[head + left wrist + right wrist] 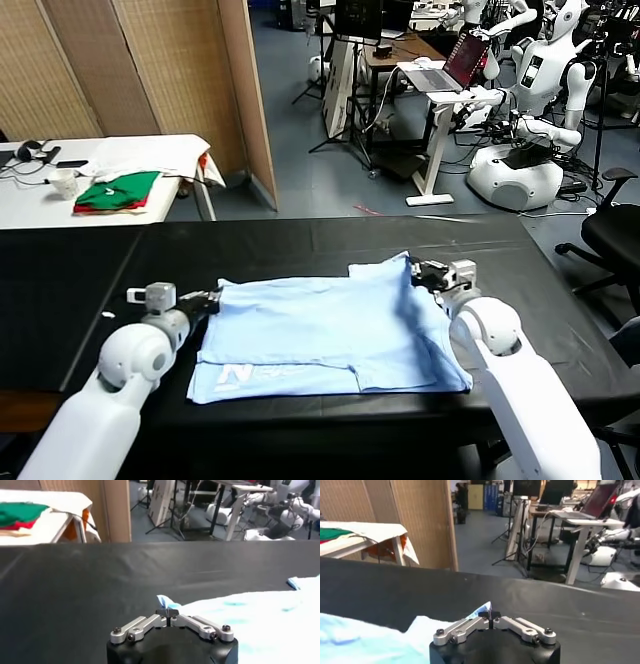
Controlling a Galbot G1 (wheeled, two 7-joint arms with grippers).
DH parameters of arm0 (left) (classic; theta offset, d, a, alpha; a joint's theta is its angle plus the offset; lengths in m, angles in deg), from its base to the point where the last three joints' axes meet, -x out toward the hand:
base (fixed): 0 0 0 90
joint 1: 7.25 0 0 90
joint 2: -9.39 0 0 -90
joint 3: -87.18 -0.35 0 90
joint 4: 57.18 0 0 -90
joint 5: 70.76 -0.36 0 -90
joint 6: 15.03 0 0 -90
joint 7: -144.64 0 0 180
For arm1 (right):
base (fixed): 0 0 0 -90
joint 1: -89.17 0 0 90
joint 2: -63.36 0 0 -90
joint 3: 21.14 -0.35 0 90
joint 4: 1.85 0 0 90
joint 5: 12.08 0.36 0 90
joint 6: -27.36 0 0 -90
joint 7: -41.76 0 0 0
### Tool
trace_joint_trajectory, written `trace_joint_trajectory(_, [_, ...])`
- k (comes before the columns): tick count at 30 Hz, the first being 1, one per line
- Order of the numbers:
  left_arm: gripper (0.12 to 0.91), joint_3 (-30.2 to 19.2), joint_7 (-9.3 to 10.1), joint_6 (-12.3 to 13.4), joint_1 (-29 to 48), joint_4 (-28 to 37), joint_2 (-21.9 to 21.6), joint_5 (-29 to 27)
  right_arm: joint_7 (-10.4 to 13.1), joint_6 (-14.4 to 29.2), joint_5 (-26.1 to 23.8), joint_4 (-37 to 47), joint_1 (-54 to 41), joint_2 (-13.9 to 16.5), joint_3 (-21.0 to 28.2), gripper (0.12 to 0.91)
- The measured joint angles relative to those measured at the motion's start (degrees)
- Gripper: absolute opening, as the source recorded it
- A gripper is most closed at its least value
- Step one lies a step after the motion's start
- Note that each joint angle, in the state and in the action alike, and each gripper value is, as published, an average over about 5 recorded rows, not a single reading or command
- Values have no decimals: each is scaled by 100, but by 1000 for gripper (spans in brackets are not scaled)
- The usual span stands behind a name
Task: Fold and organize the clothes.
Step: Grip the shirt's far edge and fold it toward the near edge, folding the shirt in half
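The pale sky-blue T-shirt lies partly folded on the black table, white lettering showing at its near left corner. My left gripper is shut on the shirt's far left corner; in the left wrist view the blue fabric edge pokes up between the closed tips of that gripper. My right gripper is shut on the shirt's far right corner. The right wrist view shows a small blue point of cloth pinched in its tips, with the shirt spreading away below.
A white side table at the back left carries folded green and red garments, a white cloth and a cup. Beyond the black table stand a wooden screen, a desk with a laptop, other white robots and an office chair.
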Motion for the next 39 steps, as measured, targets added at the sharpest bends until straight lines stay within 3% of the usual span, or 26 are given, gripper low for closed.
trace_joint_trajectory(8, [146,206,-4,-15,-458,-450,-78,-196,153,-200,-141,-740,698,111,-316,140])
trace_joint_trajectory(17, [146,361,42,-121,-1195,-1111,-88,-442,416,-742,-380,-1748,1768,141,-616,140])
trace_joint_trajectory(27, [146,549,36,-138,-2004,-1551,-67,-794,382,-855,-617,-2153,2703,40,-839,140])
trace_joint_trajectory(39, [146,537,21,-139,-2353,-1514,78,-1224,326,-719,-594,-2218,3154,-86,-885,147])
